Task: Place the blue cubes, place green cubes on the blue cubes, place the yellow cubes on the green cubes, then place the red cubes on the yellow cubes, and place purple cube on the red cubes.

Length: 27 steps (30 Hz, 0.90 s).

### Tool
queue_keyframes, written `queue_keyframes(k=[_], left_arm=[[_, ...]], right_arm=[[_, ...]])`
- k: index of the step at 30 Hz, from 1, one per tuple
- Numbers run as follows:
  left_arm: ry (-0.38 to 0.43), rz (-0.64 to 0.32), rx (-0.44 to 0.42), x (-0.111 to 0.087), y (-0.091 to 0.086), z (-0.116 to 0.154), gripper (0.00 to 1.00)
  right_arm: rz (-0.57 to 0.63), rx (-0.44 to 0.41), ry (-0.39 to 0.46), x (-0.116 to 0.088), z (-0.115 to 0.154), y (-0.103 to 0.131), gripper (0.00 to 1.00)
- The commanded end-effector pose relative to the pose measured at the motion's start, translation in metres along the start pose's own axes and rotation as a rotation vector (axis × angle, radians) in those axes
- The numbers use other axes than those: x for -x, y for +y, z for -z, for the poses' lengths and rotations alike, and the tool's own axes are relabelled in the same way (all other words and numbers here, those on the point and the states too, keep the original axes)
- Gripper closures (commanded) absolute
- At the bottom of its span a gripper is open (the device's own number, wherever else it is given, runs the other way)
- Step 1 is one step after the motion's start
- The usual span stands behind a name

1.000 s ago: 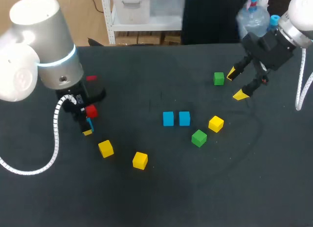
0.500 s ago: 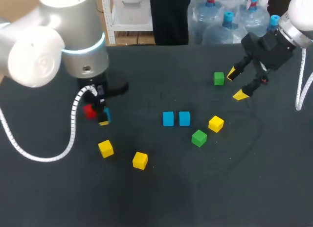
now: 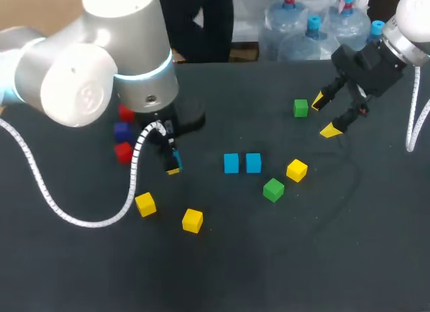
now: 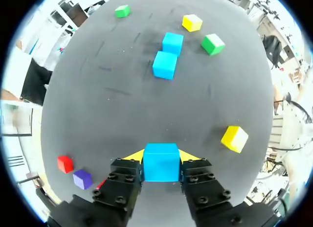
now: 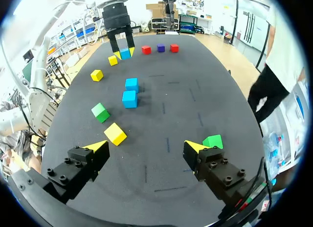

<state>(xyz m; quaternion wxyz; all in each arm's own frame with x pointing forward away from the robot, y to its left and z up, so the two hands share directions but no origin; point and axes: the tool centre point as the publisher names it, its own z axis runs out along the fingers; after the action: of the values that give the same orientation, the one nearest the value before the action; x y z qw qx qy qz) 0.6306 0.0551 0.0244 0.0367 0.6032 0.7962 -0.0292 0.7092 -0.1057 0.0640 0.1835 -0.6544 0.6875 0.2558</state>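
Blue cube (image 4: 161, 163) pinched in the left gripper (image 4: 160, 155), over the bench (image 3: 222, 271) left of centre. To its right lie two more blue cubes (image 3: 231, 163), side by side, with a near green cube (image 3: 273, 189) and a yellow cube (image 3: 296, 169) just right of them. Right gripper (image 3: 323, 117) hangs spread at far right, beside the far green cube (image 3: 300, 108). Two yellow cubes (image 3: 145, 204) lie near left; red cubes (image 3: 123, 152) and a purple cube (image 3: 121, 131) sit far left.
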Motion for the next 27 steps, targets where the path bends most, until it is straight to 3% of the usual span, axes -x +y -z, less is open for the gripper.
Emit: queue_keyframes(k=[1, 6, 12, 27], left_arm=[[0.015, -0.001, -0.02, 0.009, -0.003, -0.016, 1.0], [0.031, -0.007, -0.046, 0.025, -0.01, -0.03, 1.0], [0.048, -0.065, -0.024, 0.045, -0.007, -0.029, 1.0], [0.052, -0.125, -0.004, 0.054, 0.017, -0.032, 1.0]], right_arm=[[0.001, 0.0, -0.001, 0.0, 0.0, 0.0, 0.0], [0.001, 0.0, -0.001, 0.0, 0.0, 0.0, 0.0], [0.001, 0.0, -0.001, 0.0, 0.0, 0.0, 0.0], [0.001, 0.0, -0.001, 0.0, 0.0, 0.0, 0.0]])
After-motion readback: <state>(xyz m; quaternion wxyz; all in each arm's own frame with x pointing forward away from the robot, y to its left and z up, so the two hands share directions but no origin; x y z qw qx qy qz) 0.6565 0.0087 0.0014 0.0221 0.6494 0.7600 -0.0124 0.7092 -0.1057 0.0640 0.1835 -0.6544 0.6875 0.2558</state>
